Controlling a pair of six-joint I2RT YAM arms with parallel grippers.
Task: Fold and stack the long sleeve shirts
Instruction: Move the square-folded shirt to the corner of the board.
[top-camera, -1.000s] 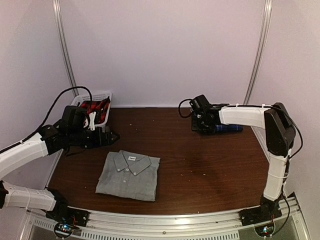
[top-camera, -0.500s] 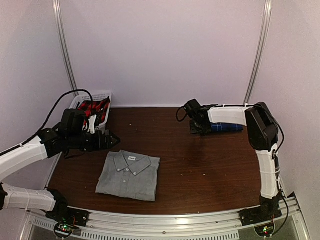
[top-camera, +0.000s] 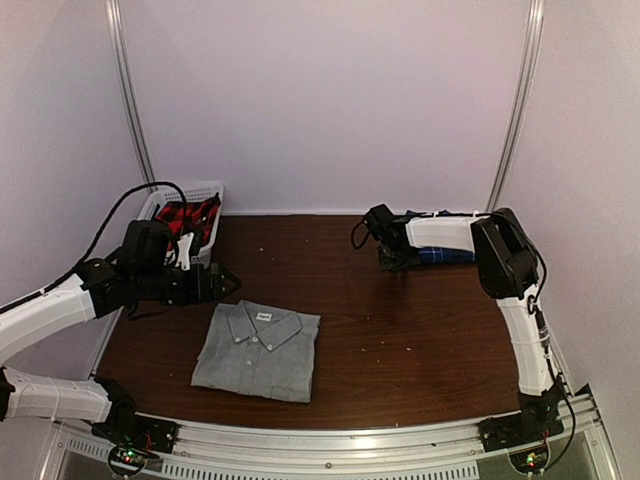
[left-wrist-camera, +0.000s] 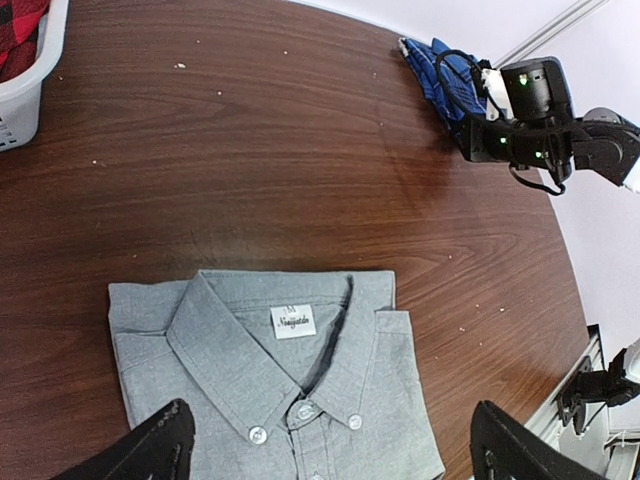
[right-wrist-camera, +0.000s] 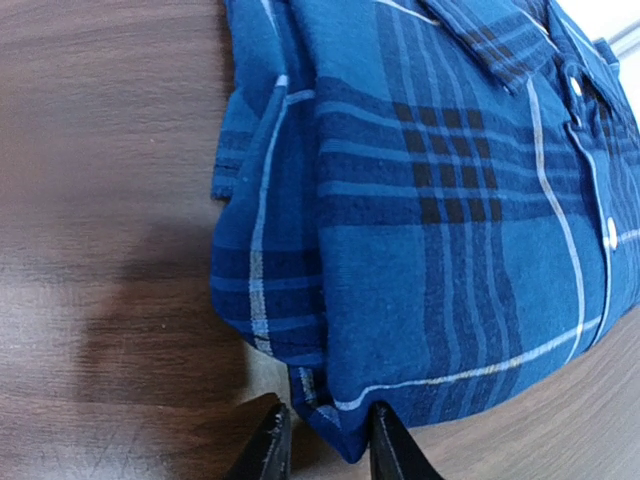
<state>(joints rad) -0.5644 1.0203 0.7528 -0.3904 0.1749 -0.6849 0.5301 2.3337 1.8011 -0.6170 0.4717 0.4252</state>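
The right gripper (right-wrist-camera: 326, 425) is almost closed, pinching the near corner of the plaid shirt (right-wrist-camera: 430, 200). The shirt looks soft and light, so hold all layers. The left gripper (left-wrist-camera: 330, 425) is wide open and empty, with the grey shirt (left-wrist-camera: 250, 390) under its fingers.

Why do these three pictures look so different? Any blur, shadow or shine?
Top external: dim and soft, fine detail lost. Left wrist: sharp, with a pale sheen on the table. Right wrist: very close on the blue plaid shirt, with a dark shadow beside it.

grey shirt (left-wrist-camera: 280, 400): plain, light | plaid shirt (right-wrist-camera: 430, 200): dark blue, thin white lines | table (top-camera: 400, 320): dark brown woodgrain
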